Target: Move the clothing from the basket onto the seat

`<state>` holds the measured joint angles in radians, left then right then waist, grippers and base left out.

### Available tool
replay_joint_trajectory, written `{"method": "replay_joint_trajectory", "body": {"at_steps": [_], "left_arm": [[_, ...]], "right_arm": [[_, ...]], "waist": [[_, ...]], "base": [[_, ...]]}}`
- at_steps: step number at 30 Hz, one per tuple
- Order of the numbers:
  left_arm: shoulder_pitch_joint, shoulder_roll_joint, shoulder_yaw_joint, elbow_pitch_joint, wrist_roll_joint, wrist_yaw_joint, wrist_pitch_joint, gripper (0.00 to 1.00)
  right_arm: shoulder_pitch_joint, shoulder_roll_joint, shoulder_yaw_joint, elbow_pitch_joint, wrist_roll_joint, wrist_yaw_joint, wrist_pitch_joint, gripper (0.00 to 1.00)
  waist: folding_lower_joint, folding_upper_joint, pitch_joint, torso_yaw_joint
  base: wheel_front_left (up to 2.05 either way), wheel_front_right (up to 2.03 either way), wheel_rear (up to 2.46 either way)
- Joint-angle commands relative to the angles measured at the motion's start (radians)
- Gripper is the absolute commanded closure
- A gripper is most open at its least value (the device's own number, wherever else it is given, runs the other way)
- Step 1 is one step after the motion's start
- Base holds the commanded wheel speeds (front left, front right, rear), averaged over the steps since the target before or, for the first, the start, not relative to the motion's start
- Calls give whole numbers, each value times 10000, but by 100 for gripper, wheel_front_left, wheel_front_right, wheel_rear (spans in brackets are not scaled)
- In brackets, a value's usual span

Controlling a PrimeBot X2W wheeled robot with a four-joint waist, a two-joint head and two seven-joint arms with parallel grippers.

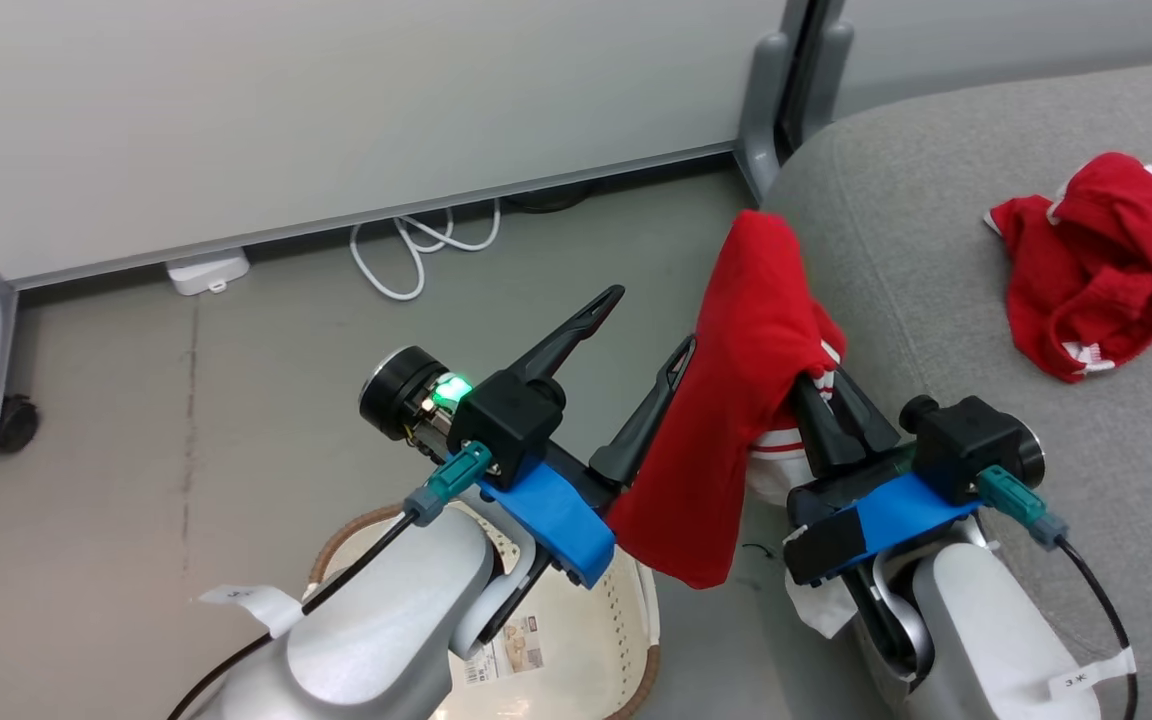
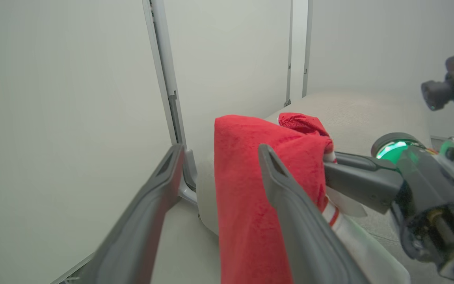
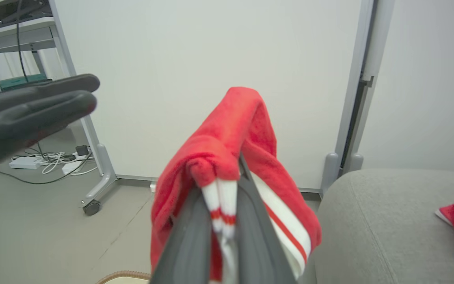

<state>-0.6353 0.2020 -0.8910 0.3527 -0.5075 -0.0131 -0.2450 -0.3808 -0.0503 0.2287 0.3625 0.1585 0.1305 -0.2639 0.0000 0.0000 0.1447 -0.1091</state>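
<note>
Clothing [image 1: 746, 330] hangs pinched in right hand [image 1: 822, 388], draped over it.

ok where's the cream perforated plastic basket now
Head view, bottom centre: the basket sits on the floor, partly under the left forearm, just left of the grey fabric couch.

Left gripper [image 1: 651, 320]: jaws spread wide, nothing between them, fingers angled up toward the far right. Left forearm [image 1: 386, 620] pale, rising from the near edge. Right gripper [image 1: 821, 395]: jaws closed tight on the clothing [image 1: 741, 390], fingers tilted far-left. Right forearm [image 1: 976, 640] at near right. Grippers near each other, side by side.
</note>
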Motion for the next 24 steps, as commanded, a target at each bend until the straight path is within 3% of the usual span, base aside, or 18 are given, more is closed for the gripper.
{"method": "replay_joint_trajectory", "body": {"at_steps": [1,14,24], "left_arm": [[-27,39,-14,-34,64,8,8,0],[-175,71,-276,-8,144,-11,126,0],[-162,55,-426,50,159,-18,67,0]], "right_arm": [[105,-2,-80,-130,-91,5,-7,100],[611,1,-957,-786,-282,5,-7,100],[992,1,-1293,-1169,-49,5,-7,100]], "waist": [[0,0,152,-313],[0,0,587,-1671],[0,0,731,-2069]], "base": [[0,0,0],[0,0,0],[0,0,0]]}}
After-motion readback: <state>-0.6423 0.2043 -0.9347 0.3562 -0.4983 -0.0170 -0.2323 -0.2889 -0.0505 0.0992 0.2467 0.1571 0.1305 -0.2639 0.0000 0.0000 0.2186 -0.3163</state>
